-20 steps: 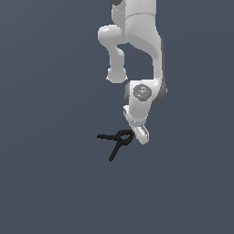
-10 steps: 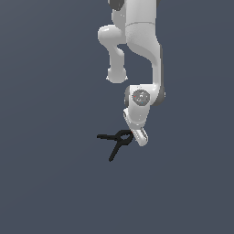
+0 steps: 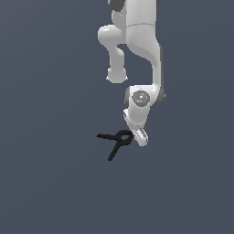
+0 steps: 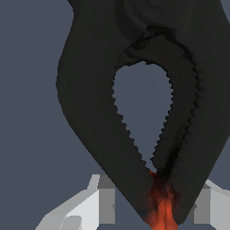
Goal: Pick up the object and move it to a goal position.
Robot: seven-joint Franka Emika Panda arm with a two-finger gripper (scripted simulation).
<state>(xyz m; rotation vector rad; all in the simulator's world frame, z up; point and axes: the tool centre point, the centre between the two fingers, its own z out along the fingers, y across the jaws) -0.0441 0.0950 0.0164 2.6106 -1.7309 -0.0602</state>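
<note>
The object, a small black spring clamp, lies on the dark grey floor. Its two thin handles splay toward the exterior view's left, and its looped jaw points at the white arm. My gripper is low at the jaw end. In the wrist view the clamp's loop fills the picture, and its red-orange tip sits between my two white fingers, with a gap on each side. The gripper is open around the tip.
The white arm rises above the clamp toward the top of the exterior view. Plain dark grey floor lies all around. No goal marker shows.
The wrist has sunk a little and the gripper has settled lower at the clamp's jaw end. The clamp has not moved.
</note>
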